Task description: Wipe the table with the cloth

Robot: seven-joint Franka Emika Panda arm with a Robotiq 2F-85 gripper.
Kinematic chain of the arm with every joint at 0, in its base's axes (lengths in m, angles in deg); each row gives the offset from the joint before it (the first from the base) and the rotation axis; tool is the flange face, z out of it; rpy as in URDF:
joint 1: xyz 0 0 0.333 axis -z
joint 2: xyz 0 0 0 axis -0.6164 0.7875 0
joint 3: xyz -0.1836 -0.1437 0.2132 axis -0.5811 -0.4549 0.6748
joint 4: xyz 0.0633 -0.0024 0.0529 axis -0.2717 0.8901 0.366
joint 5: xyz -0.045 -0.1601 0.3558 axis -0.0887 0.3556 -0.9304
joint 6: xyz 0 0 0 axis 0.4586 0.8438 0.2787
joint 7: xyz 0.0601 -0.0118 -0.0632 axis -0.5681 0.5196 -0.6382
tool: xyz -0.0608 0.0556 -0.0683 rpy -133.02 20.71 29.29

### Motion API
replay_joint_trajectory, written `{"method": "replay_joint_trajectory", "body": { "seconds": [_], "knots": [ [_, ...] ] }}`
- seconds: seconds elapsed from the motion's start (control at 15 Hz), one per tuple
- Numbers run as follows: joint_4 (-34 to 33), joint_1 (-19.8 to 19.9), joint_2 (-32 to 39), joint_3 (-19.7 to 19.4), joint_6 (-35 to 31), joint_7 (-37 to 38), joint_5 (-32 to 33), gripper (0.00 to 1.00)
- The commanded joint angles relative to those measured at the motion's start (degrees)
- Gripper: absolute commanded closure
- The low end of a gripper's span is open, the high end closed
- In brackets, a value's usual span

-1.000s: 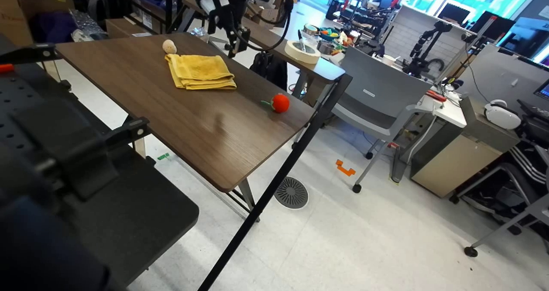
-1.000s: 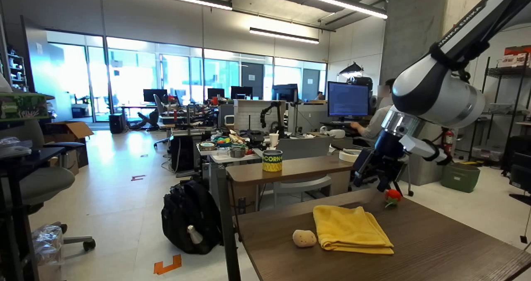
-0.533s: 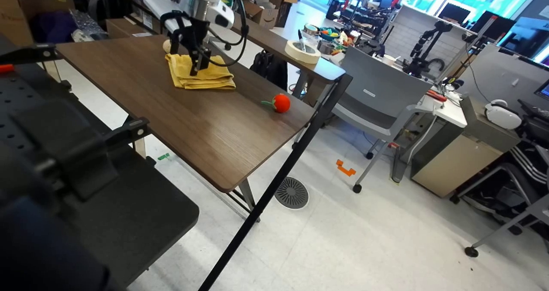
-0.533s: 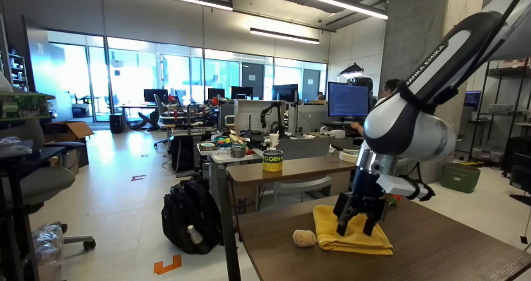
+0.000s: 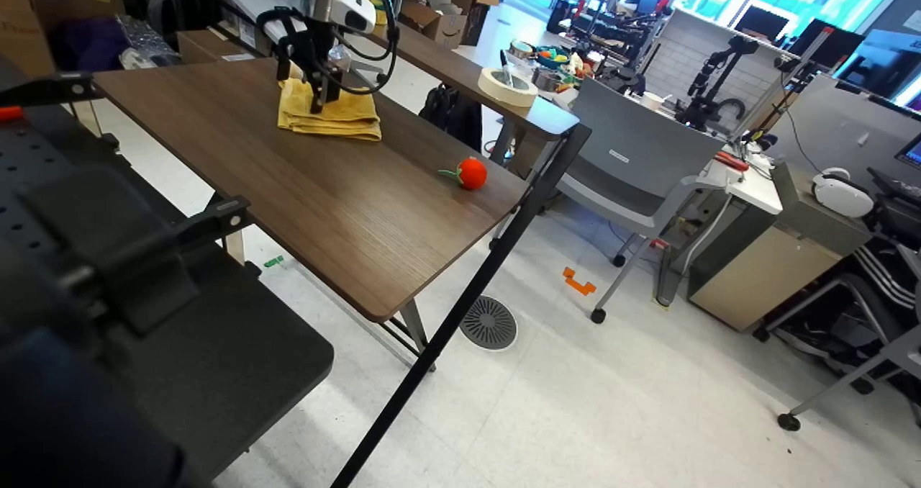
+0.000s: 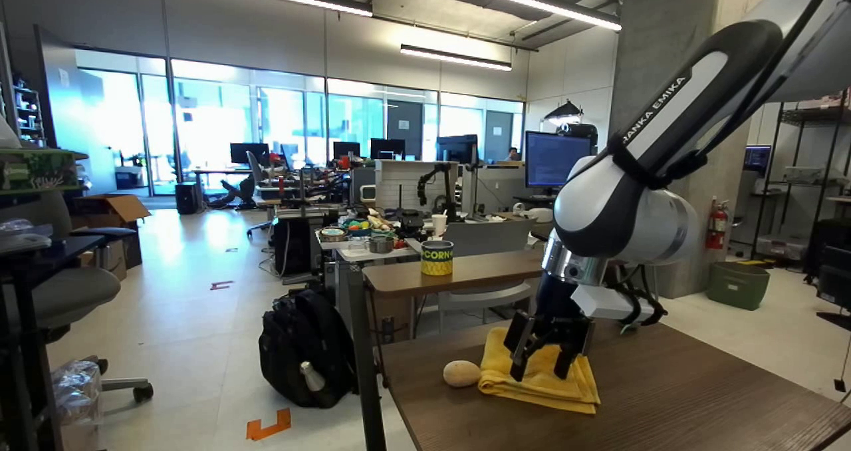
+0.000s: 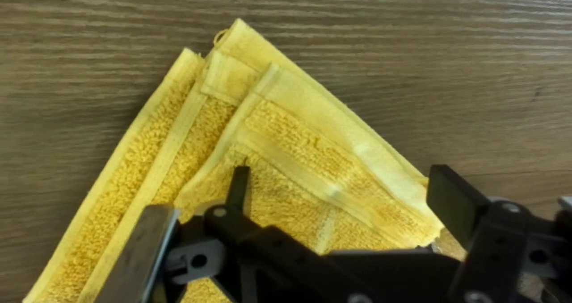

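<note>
The mustard-yellow cloth (image 6: 542,390) lies folded in layers on the dark brown table (image 6: 691,384). In both exterior views my gripper (image 6: 540,372) points down onto the cloth, its two fingers spread. The wrist view has one finger over the folded layers of the cloth (image 7: 286,160) and the other by its edge, at the right. No fabric is pinched between them. The tips look in contact with the cloth's top, though the wrist view does not settle that. Part of the cloth is hidden under the gripper's body.
A pale round ball (image 6: 461,373) sits against the cloth's side. A red ball with a green leaf (image 5: 472,174) is near the table's far end. Alongside stands a narrower wooden surface with a yellow can (image 6: 437,258) and a tape roll (image 5: 507,87).
The gripper came down onto the cloth with its fingers still spread. Over the last half second cloth and gripper slid together toward the pale ball, which shifted and turned.
</note>
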Motion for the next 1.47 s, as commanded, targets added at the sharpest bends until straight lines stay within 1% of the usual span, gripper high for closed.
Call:
{"method": "replay_joint_trajectory", "body": {
  "seconds": [0.0,0.27,0.47,0.6,0.73,0.87,1.13,1.27,1.4],
  "knots": [
    [-1.1,-1.08,0.01,-2.18,0.51,2.28,0.53,0.0],
    [-2.81,-2.16,1.69,-4.21,-1.17,4.67,0.67,0.0],
    [-3.75,-1.92,1.99,-3.65,-2.72,5.67,-0.17,0.0],
    [-4.77,-2.72,2.13,-4.02,-4.15,7.19,-0.1,0.0],
    [-6.13,-4.45,2.22,-5.5,-4.45,9.51,0.51,0.0],
    [-7.85,-6.56,2.84,-7.65,-3.19,11.86,1.41,0.0],
    [-11.12,-10.54,7.8,-12.14,-2.01,16.13,3.22,0.0],
    [-11.69,-10.82,10.5,-12.57,-0.39,16.66,3.9,0.0],
    [-10.22,-9.25,11.18,-10.98,2.16,14.19,4.07,0.0]
  ]
}}
